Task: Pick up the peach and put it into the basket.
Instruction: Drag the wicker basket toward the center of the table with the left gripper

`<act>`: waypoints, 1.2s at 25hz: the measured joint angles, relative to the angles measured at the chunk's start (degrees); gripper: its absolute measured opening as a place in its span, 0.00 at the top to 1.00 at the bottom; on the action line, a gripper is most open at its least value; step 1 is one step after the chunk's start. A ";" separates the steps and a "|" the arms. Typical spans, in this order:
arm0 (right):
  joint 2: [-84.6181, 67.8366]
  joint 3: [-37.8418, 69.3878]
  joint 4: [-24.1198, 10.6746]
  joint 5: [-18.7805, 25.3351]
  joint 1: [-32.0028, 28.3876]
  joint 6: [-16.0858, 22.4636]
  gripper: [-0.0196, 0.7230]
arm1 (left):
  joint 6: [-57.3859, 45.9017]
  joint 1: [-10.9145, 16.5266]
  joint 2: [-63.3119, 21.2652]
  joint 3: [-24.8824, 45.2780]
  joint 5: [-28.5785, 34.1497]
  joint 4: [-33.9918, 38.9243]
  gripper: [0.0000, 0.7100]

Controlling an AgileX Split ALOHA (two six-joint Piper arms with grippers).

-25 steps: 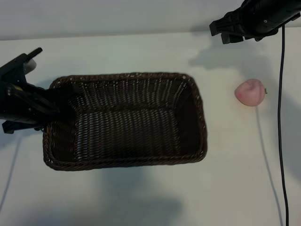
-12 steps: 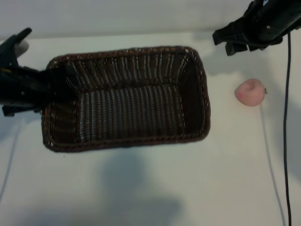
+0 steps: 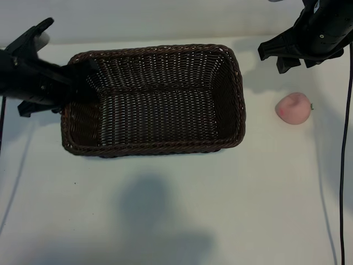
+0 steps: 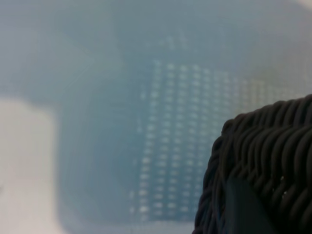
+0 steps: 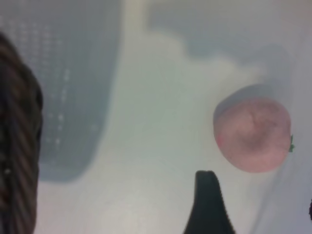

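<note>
Since the earlier frames the basket (image 3: 154,99) has slid up the exterior view toward the far edge of the surface (image 3: 165,221), and the right hand (image 3: 289,58) has shifted toward the peach (image 3: 293,108). The left hand (image 3: 74,83) is clamped on the basket's left end wall, rim between its fingers. The peach lies untouched on the surface, well apart from the basket's right end. Beyond it, the right hand hovers with its fingers spread and empty. I judge this the basket-moving step; next the left hand must set the basket down and let go.
</note>
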 joint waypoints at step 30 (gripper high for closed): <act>0.00 0.00 -0.17 -0.10 0.00 1.65 0.32 | 3.41 -3.32 16.03 -12.66 1.66 -1.47 0.66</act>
